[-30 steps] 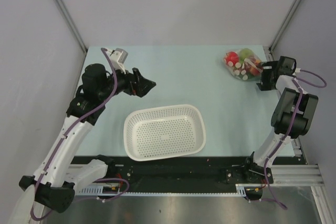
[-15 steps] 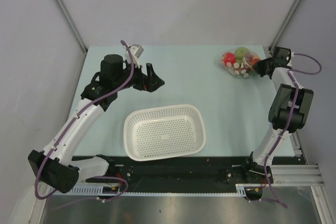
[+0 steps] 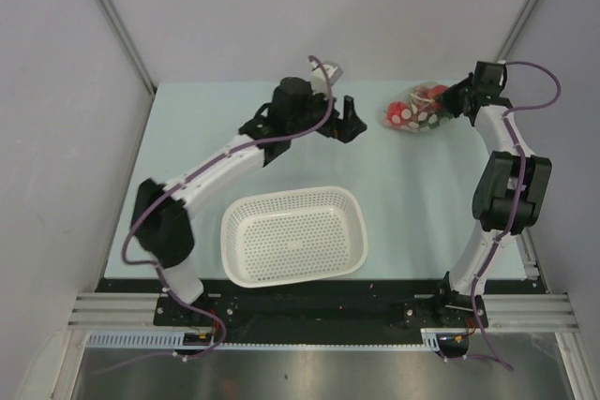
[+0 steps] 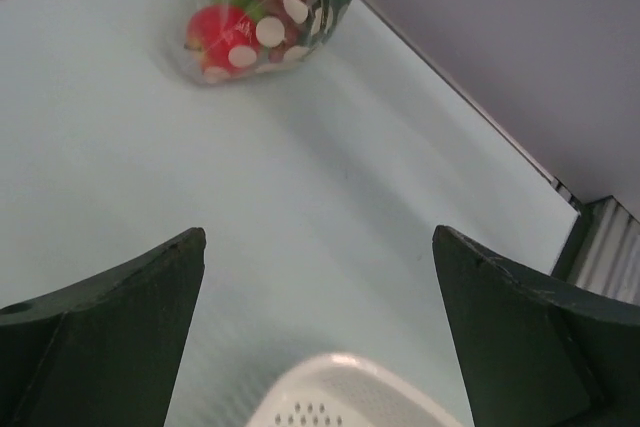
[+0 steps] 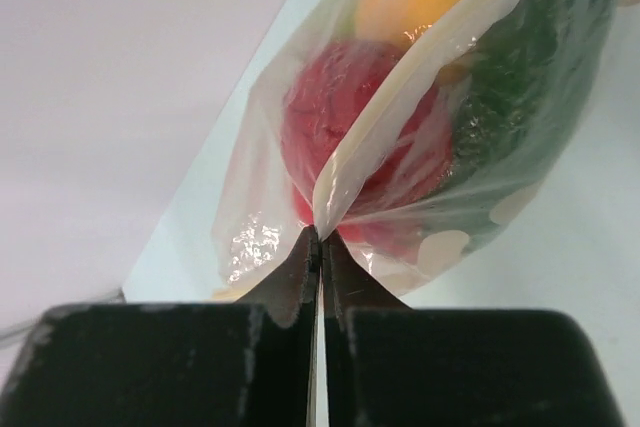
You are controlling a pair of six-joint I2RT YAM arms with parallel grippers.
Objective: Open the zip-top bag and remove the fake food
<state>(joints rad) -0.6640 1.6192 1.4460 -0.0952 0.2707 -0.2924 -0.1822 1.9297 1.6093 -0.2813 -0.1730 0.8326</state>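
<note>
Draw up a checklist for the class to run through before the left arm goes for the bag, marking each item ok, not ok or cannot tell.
1. Right gripper shut on the bag: ok, film pinched between its fingers.
2. Right gripper holds one lip only, not both: cannot tell.
3. Left gripper open: ok, fingers wide apart.
4. Path from the left gripper to the bag free: ok, only bare table between them.
5. Food inside the bag: ok, none seen outside it.
6. Basket out of the way: ok, it lies nearer the arm bases.
</note>
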